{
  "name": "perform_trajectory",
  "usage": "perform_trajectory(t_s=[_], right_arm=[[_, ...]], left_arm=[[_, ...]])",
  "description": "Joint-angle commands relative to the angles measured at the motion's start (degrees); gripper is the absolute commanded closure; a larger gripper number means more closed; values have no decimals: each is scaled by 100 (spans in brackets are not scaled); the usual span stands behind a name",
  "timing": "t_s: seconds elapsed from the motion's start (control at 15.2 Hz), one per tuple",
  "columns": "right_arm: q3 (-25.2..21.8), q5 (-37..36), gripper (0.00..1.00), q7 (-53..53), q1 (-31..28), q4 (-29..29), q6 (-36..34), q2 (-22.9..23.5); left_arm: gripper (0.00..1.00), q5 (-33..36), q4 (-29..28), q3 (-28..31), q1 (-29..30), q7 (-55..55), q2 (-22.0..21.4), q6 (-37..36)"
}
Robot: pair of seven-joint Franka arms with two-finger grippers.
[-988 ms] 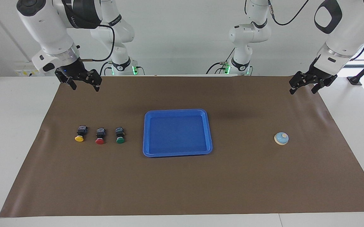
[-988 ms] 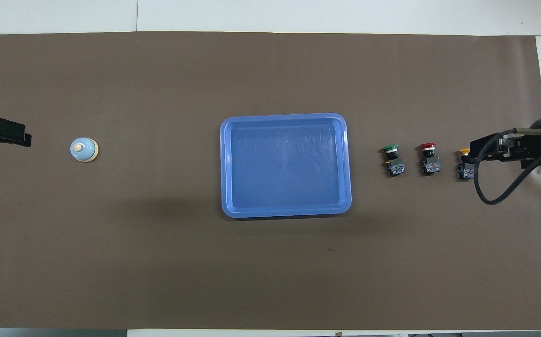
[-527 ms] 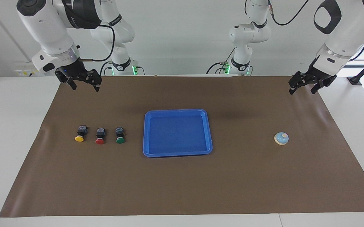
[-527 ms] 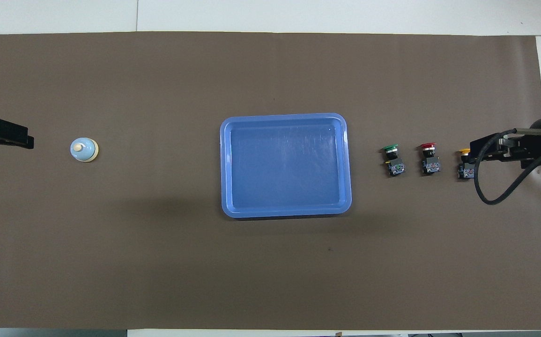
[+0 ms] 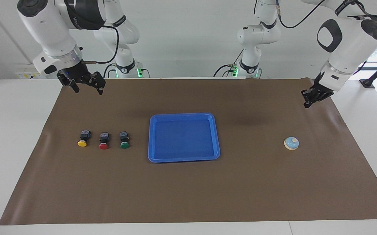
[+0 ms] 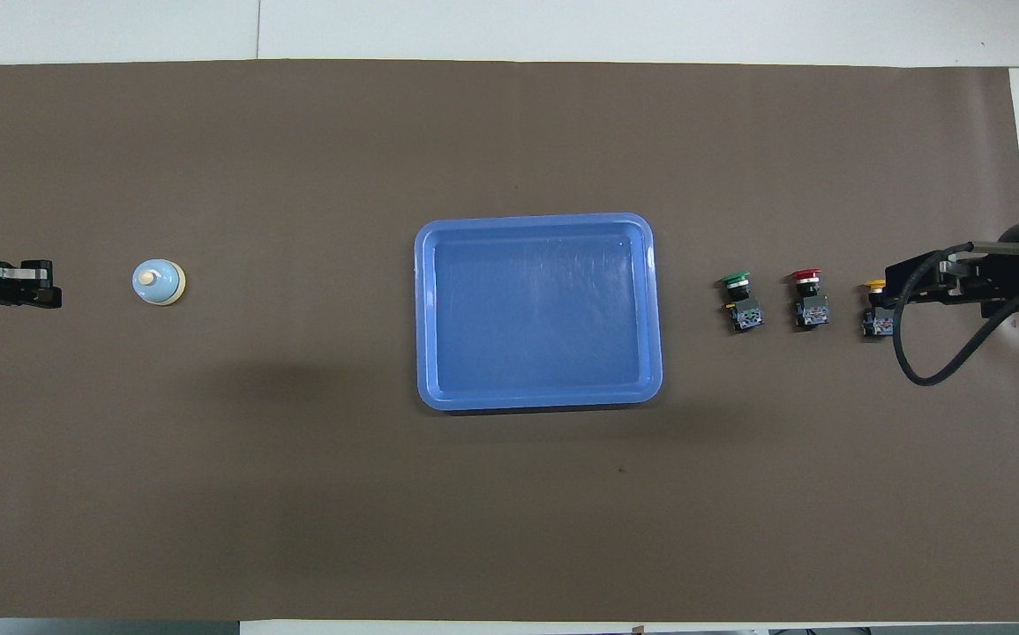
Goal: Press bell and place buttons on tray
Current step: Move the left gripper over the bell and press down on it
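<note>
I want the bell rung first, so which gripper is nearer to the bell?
Left. The left gripper hangs over the mat at the bell's end of the table. The right gripper waits over the mat's other end, near the buttons, with the tray between.

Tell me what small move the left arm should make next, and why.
Probably bring the left gripper over the bell and lower it onto the knob. It hangs raised above the mat at that end, the bell stands untouched, and the tray holds no buttons, while the right gripper waits.
</note>
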Motion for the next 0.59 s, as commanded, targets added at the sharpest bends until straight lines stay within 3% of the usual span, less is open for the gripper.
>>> perform_trajectory(t_s=[0.0,0.53], right_arm=[[34,10,0,-155,-70,-20,-83,-58],[34,10,0,-155,-70,-20,-83,-58]], left_arm=[[100,-66,-168,-14,24,456,386,564],[100,-66,-176,-5,217,484,1468,1962]])
